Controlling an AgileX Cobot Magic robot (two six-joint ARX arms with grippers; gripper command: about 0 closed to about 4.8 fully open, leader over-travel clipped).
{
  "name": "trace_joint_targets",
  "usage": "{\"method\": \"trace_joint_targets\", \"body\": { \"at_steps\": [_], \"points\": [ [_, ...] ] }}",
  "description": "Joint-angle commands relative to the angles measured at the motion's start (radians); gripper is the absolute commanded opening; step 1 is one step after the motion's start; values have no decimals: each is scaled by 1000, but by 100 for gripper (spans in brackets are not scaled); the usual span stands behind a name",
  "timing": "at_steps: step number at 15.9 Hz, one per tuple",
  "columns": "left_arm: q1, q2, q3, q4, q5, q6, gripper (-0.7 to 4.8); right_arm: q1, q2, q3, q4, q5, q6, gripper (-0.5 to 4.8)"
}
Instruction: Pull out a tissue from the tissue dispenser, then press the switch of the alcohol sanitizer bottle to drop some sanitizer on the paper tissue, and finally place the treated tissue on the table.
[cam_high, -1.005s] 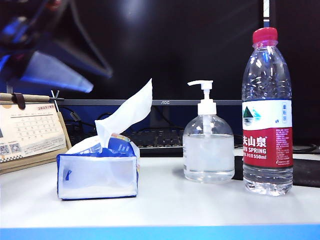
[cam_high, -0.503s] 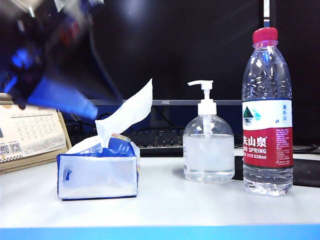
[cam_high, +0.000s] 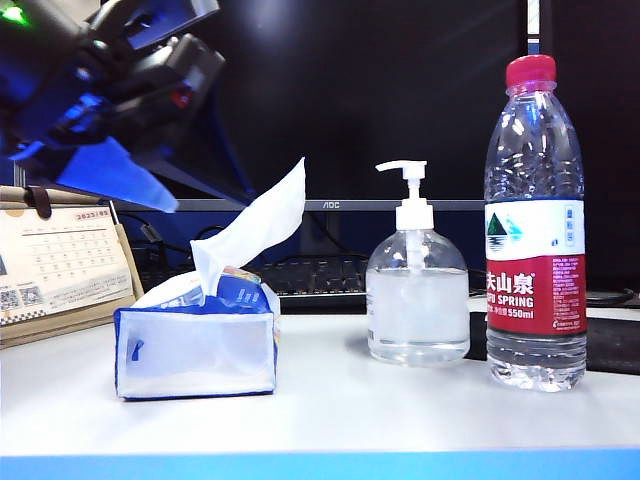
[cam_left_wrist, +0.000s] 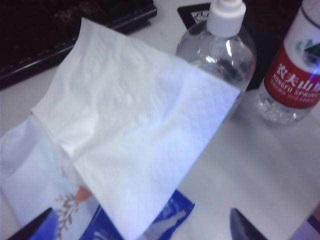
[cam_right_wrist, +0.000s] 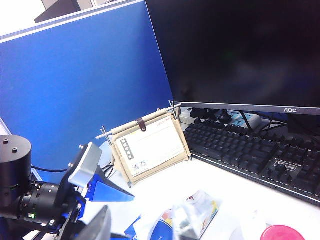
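Left gripper (cam_high: 150, 185) hangs in the upper left of the exterior view, above and to the left of the tissue dispenser (cam_high: 195, 350), its blue-tinted fingers (cam_high: 115, 175) spread wide with nothing between them. In the left wrist view the two fingertips (cam_left_wrist: 35, 227) sit far apart at the lower corners, and the tissue (cam_left_wrist: 135, 130) fills the frame between them, untouched.

That tissue is a plain white sheet with a fine quilted emboss, creased down the middle, one pointed corner up. In the exterior view it stands out of the dispenser's top slot, leaning to the upper right toward the alcohol sanitizer bottle (cam_high: 417, 300). The dispenser is a soft pack, translucent white face with blue edges, sitting left of centre on the white bench (cam_high: 350, 410) with its blue front rim.

The sanitizer bottle stands at centre, squat and clear, gel inside, its white pump switch (cam_high: 405, 175) pointing its nozzle left. Just to its right stands a taller water bottle (cam_high: 535, 230) with red cap and red-and-white label.

Right gripper: its two blurred fingertips show at the bottom edge of the right wrist view, which shows a desk calendar (cam_right_wrist: 150, 147), a black keyboard (cam_right_wrist: 250, 150) and a dark monitor (cam_right_wrist: 240, 50). Its fingers are a small gap apart.
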Motion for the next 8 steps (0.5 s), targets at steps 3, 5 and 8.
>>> {"method": "trace_joint_targets", "body": {
  "at_steps": [3, 5, 8],
  "points": [
    [-1, 172, 5, 117, -101, 83, 479, 1, -2, 3, 11, 0, -7, 162],
    [1, 188, 5, 190, -103, 90, 479, 1, -2, 3, 10, 0, -7, 162],
    [2, 233, 5, 270, -125, 89, 479, 1, -2, 3, -10, 1, -30, 162]
  ]
}}
